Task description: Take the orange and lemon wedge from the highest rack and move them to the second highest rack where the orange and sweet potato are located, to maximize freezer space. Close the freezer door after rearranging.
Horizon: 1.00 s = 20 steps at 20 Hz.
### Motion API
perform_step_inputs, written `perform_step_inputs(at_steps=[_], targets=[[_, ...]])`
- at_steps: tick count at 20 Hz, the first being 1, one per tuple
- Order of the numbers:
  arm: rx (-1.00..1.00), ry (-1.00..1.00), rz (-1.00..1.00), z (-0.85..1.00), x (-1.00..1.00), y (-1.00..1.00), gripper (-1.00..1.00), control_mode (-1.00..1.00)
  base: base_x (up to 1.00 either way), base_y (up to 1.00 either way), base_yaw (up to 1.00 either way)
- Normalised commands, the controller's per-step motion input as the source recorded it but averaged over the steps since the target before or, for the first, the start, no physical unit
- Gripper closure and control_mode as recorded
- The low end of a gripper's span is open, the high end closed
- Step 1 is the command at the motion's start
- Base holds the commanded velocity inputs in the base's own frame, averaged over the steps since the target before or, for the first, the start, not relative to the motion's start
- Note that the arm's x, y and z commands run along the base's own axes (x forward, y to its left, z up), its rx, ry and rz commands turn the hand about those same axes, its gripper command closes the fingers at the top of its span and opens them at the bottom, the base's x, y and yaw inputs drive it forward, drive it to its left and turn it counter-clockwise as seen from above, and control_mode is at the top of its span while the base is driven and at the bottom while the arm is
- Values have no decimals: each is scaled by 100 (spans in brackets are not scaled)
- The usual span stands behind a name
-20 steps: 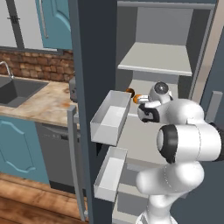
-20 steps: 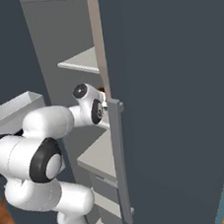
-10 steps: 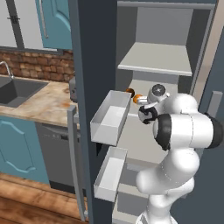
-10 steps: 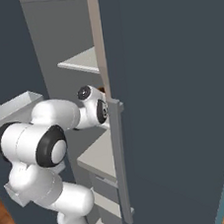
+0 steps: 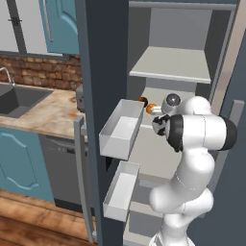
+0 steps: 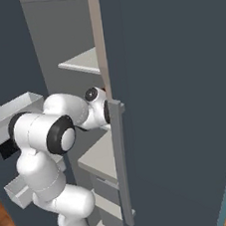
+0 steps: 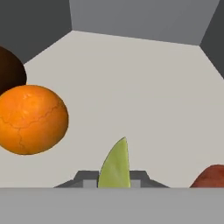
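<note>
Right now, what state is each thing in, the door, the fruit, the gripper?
Freezer door: open.
Lemon wedge: upright between the gripper fingers, apparently held.
Orange: resting on the shelf, untouched.
Dark item behind the orange: on the shelf.
Reddish item: at the edge, unidentifiable.

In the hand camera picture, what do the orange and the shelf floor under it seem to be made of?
The orange looks like real fruit peel: bright orange, matte, with fine crack-like lines across its skin. The shelf floor looks like smooth plastic or painted metal, though that is uncertain: flat pale beige, uniform, with no grain or shine.
</note>
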Motion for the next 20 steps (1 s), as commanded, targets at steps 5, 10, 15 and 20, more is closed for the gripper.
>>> perform_step_inputs(at_steps=[5, 10, 15, 20], targets=[[0, 0, 0, -13, 27, -5, -100, -100, 0, 0, 0], [0, 0, 0, -8, 14, 0, -100, -100, 0, 0, 0], [3, 0, 0, 0, -3, 0, -100, -100, 0, 0, 0], [7, 0, 0, 5, -35, 7, -100, -100, 0, 0, 0]])
